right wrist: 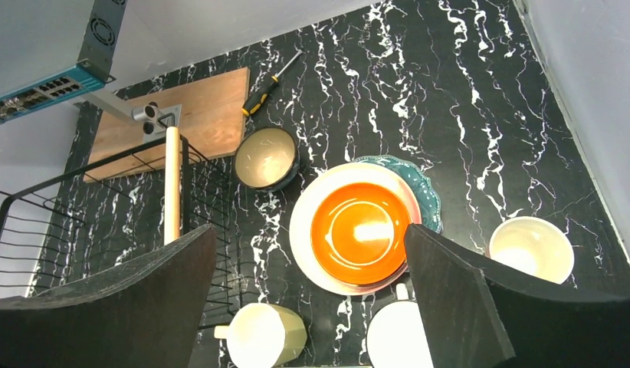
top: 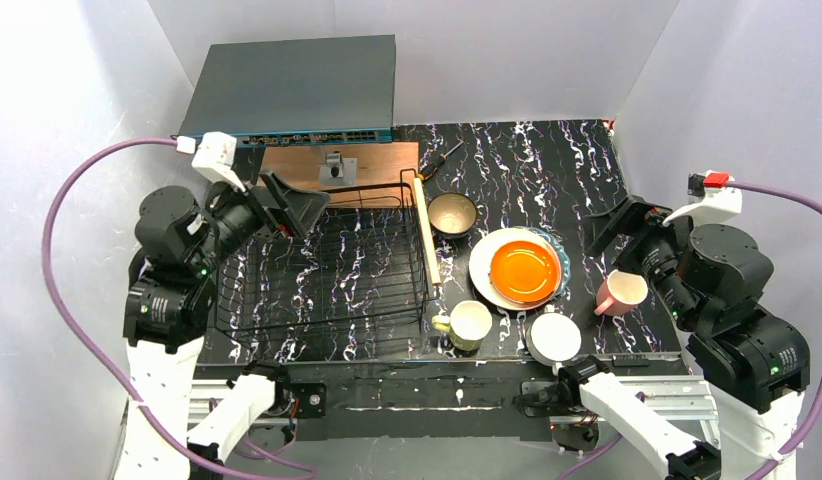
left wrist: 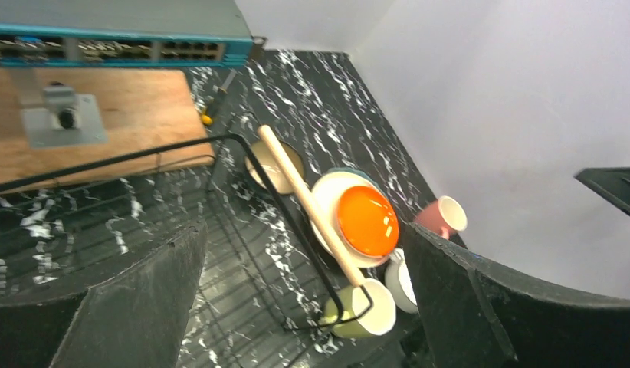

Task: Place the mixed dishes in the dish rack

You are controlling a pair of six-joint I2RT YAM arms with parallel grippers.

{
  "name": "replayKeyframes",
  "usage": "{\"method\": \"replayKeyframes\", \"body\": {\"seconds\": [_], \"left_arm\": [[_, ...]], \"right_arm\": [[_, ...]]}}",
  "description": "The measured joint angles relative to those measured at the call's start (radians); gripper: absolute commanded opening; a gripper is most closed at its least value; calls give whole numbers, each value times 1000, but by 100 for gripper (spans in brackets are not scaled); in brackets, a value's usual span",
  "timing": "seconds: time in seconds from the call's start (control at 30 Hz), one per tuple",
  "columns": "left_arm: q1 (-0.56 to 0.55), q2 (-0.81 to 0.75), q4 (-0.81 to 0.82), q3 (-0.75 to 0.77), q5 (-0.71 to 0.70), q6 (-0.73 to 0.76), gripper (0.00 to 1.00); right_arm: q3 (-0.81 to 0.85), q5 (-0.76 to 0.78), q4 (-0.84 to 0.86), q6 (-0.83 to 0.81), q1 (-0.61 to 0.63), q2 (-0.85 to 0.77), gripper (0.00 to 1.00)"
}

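Observation:
The dish rack (top: 327, 270), a black wire basket with a wooden rod handle (top: 427, 235), stands at left and holds nothing. Right of it are the blue-teal bowl (top: 453, 213) and the orange plate (top: 525, 270), stacked on the cream plate (top: 484, 262) and teal plate (top: 555, 240). Nearer are the yellow-green mug (top: 469, 325), white cup (top: 555, 337) and pink mug (top: 621, 293). My left gripper (top: 305, 208) hangs open above the rack's far left corner. My right gripper (top: 609, 232) hangs open above the pink mug, with the orange plate (right wrist: 359, 231) showing between its fingers.
A grey network switch (top: 292, 88) sits at the back, with a brown wooden board (top: 297, 160) and a metal bracket (top: 337, 167) in front of it. A screwdriver (top: 439, 160) lies beside the board. White walls enclose the table on three sides.

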Motion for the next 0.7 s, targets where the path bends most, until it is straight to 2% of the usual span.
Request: {"method": "replayKeyframes", "body": {"seconds": [0.4,0.53,0.7], "left_arm": [[-24,47,126,-122,283,-167,99],[-125,78,159,-138,295,-193,100],[-344,142,181,-152,232,-196,99]], "right_arm": [[-76,-136,15,-17,0,-8,100],[-140,-180,13,-16,0,-8,100],[-179,-191,8,-4,0,-8,100]]}}
